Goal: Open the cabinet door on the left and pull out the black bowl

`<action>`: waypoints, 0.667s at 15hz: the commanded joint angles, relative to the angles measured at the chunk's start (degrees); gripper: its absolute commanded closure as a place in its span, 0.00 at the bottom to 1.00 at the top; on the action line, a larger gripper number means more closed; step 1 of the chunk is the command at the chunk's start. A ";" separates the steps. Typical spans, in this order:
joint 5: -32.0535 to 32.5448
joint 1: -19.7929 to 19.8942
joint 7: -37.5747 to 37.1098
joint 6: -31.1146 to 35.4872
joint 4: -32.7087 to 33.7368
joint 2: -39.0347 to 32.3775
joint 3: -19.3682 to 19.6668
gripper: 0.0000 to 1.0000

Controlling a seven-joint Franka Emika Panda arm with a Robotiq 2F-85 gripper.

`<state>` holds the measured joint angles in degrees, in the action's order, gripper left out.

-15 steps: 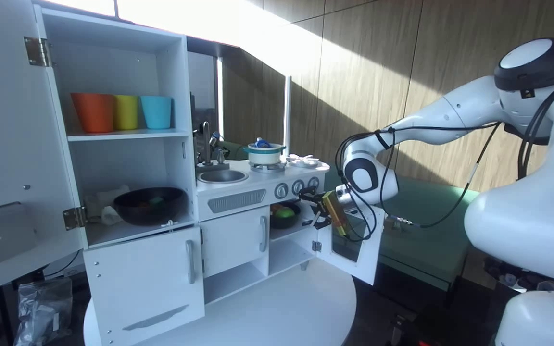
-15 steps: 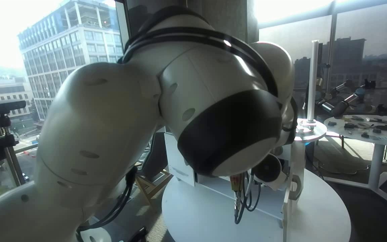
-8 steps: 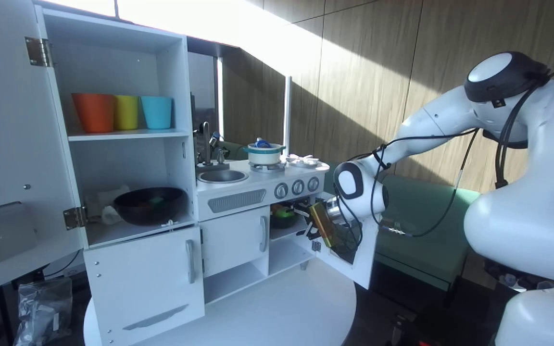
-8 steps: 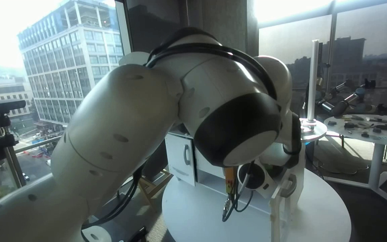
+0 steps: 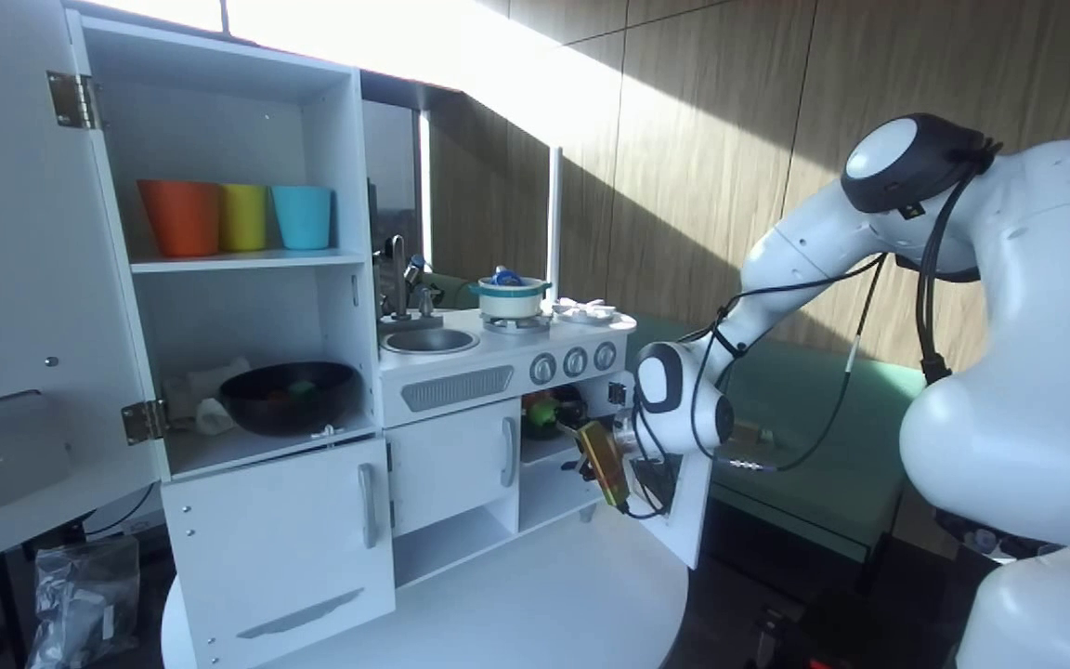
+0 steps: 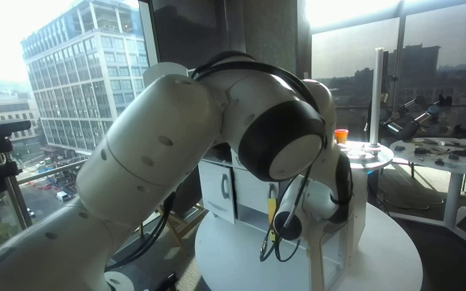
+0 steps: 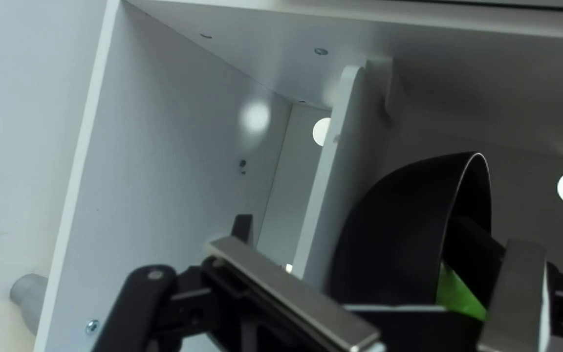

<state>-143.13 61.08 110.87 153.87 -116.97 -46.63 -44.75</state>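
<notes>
A wide black bowl (image 5: 289, 400) stands on the tall cabinet's lower shelf, whose left door (image 5: 29, 279) is open. A second black bowl (image 7: 389, 234) with a green thing (image 7: 457, 293) in it sits in the low right compartment; it is partly hidden in an exterior view (image 5: 535, 431). I cannot tell which bowl the task names. My gripper (image 5: 574, 448) is open in front of that compartment. In the wrist view my fingers (image 7: 406, 303) are apart, one over the bowl's outer side and one over its opening. Contact cannot be told.
The low right door (image 5: 688, 520) stands open close beside my wrist. A shelf (image 7: 318, 195) divides the compartment. The middle door (image 5: 447, 465) is shut. An orange cup (image 5: 180, 218), a yellow cup (image 5: 243, 218) and a blue cup (image 5: 302, 218) stand above. A teal-handled pot (image 5: 511, 302) sits on the stove.
My gripper has moved left and lower at the low right compartment. The low right door has swung slightly back toward closed. The green thing's visible part has shifted slightly, and a dark round shape shows beside it.
</notes>
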 commanded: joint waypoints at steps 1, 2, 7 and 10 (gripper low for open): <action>1.30 -11.44 -9.53 -9.88 -6.19 12.65 13.57 0.00; 1.07 -13.33 -9.71 -10.96 -7.62 13.93 15.51 0.00; -0.30 -29.66 -12.42 -16.93 -15.74 21.54 31.28 0.00; -0.93 -42.34 -12.99 -19.21 -19.30 24.97 41.81 0.00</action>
<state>-143.58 30.03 100.55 137.66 -131.06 -27.92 -12.51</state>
